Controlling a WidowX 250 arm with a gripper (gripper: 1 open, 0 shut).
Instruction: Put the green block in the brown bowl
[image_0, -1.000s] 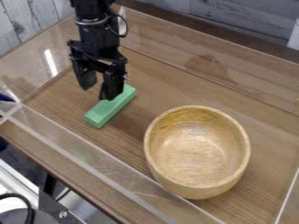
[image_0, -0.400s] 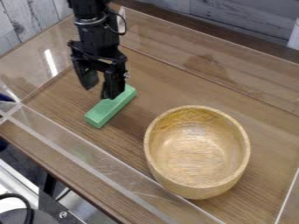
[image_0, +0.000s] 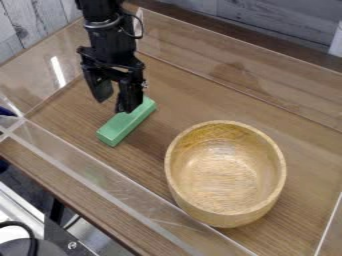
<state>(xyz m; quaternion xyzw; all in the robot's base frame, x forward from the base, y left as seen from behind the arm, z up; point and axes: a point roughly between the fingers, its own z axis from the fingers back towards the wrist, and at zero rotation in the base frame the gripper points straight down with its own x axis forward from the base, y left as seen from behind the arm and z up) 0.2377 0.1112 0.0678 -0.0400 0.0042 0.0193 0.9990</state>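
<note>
The green block (image_0: 122, 125) lies flat on the wooden table, left of centre, its long axis running from lower left to upper right. My black gripper (image_0: 112, 96) points straight down just above the block's far end, open, with nothing between its fingers. One finger (image_0: 130, 97) stands over the block's upper end, the other to its left. The brown bowl (image_0: 225, 171) sits upright and empty at the lower right, about a block's length from the green block.
A clear plastic wall (image_0: 94, 165) runs along the table's near edge, and another low clear edge (image_0: 227, 75) crosses behind. A white plank wall is at the top left corner.
</note>
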